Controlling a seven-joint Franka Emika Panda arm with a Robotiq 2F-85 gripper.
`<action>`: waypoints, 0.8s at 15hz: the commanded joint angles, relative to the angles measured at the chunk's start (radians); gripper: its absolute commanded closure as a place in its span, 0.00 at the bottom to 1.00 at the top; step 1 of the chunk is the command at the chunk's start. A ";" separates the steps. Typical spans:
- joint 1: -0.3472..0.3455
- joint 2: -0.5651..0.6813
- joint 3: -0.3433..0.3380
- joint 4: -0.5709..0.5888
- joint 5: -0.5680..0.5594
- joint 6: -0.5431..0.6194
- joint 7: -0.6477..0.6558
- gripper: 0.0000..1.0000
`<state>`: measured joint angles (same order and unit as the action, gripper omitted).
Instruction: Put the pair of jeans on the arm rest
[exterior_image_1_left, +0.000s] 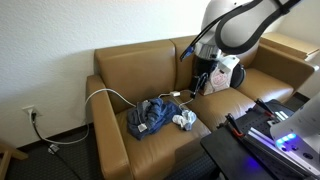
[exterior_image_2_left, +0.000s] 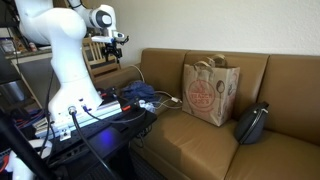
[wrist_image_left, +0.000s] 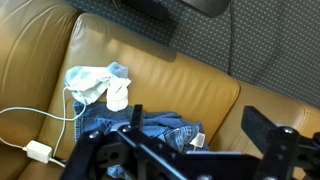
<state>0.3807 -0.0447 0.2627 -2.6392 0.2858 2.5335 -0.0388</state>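
Observation:
The pair of jeans (exterior_image_1_left: 148, 117) is a crumpled blue denim heap on the sofa seat, close to the tan leather arm rest (exterior_image_1_left: 106, 128) at the sofa's left end. The jeans also show in an exterior view (exterior_image_2_left: 135, 95) and in the wrist view (wrist_image_left: 150, 128). My gripper (exterior_image_1_left: 200, 78) hangs above the seat, up and to the right of the jeans, apart from them. In the wrist view its two black fingers (wrist_image_left: 200, 128) stand wide apart with nothing between them, the jeans below.
A small white-grey cloth lump (exterior_image_1_left: 185, 120) lies beside the jeans. A white cable (exterior_image_1_left: 105, 95) with a charger block (wrist_image_left: 40, 152) runs over the seat. A brown paper bag (exterior_image_2_left: 210, 90) and a black bag (exterior_image_2_left: 252, 122) stand further along the sofa. Equipment with blue lights (exterior_image_1_left: 270, 130) stands in front.

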 joint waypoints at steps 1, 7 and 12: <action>-0.021 0.040 0.024 0.025 0.001 0.009 -0.009 0.00; -0.060 0.255 -0.012 0.098 -0.050 0.038 0.103 0.00; -0.047 0.559 -0.026 0.257 -0.028 0.096 0.287 0.00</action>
<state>0.3223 0.3298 0.2415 -2.5115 0.2636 2.5902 0.1482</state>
